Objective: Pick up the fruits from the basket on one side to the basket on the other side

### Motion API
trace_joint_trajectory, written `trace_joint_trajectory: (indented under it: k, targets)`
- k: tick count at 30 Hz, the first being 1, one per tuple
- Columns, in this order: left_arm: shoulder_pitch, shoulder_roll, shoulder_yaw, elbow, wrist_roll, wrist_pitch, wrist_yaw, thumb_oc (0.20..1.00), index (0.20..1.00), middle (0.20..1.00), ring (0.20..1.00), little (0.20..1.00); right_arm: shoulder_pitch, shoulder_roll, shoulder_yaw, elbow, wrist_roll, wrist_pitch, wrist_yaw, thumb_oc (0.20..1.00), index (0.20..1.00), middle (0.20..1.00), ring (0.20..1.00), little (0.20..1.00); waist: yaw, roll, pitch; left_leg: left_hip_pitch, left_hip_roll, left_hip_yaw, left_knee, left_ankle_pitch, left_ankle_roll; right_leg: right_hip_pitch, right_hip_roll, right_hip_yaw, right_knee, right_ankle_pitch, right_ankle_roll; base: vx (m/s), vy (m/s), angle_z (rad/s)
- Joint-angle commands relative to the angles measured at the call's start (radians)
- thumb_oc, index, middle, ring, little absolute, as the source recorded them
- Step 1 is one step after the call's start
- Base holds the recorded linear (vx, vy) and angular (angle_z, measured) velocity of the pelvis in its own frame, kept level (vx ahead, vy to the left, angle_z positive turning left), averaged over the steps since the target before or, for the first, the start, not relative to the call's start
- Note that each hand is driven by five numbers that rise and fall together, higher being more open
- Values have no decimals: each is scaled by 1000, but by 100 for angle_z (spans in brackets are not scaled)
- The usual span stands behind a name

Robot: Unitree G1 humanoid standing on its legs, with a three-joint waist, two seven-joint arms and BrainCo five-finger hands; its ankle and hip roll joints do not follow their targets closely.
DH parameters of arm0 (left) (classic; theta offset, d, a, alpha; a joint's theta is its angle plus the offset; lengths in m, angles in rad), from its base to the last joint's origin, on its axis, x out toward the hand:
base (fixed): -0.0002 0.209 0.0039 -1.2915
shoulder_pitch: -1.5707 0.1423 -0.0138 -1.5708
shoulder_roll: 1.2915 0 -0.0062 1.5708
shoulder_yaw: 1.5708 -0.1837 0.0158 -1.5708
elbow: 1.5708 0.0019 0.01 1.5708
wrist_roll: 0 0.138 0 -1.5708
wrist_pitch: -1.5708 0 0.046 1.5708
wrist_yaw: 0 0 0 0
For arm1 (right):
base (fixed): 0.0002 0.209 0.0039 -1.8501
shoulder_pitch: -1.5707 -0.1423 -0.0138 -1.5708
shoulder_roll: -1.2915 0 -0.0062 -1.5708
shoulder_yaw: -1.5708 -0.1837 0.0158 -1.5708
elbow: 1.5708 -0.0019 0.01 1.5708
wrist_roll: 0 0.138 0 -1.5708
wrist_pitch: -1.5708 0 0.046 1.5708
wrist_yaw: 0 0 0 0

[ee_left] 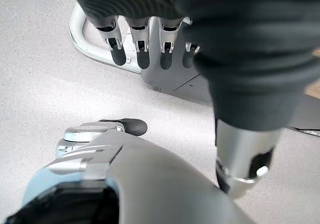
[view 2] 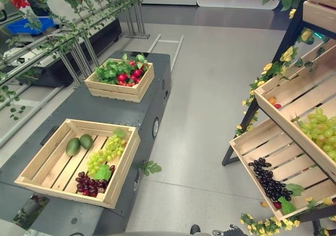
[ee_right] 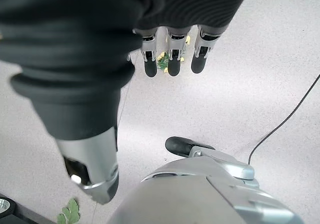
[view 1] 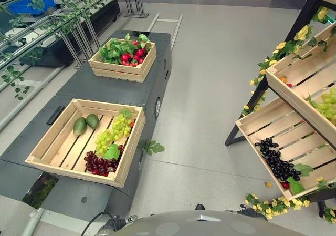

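currently both arms hang low over the floor. i see the left robot hand (ee_left: 150,49) in its wrist view with fingers straight and relaxed, holding nothing, thumb apart. right robot hand (ee_right: 172,54) is the same: fingers straight, nothing in them.

the fruit is well away from either robot hand. the near crate (view 1: 52,146) sits on the dark surface (view 1: 79,83) on the left robot hand's side and holds two avocados (view 1: 85,124), green grapes (view 1: 113,132) and dark red grapes (view 1: 97,163). the far crate (view 1: 122,69) on the same surface holds red fruit (view 1: 131,56) among leaves.

on the right robot hand's side, the lower shelf crate (view 1: 294,141) holds black grapes (view 1: 275,162), and the upper shelf crate (view 1: 299,75) holds green grapes in its corner (view 1: 328,103).
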Motion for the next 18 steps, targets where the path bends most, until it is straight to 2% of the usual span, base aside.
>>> trace_joint_trajectory:
  k: [1, 18]
  targets:
    - [-63, 6, 3, 49, 33, 0, -5, 1000, 1000, 1000, 1000, 1000, -77, 3, 29, 56, 12, 1, 5, 1000, 1000, 1000, 1000, 1000, 8, -34, 33, 11, -52, -6, 5, -50, 23, 71, -29, 7, 9, -80, 79, 0, 0, 0]
    - [-69, 13, -38, 55, 108, 5, -15, 1000, 1000, 1000, 1000, 1000, -83, 1, 35, 61, -1, 9, 19, 1000, 1000, 1000, 1000, 1000, 7, -33, 25, 35, -51, -2, 5, -62, 23, 93, -25, 5, 9, -91, 77, 0, 0, 0]
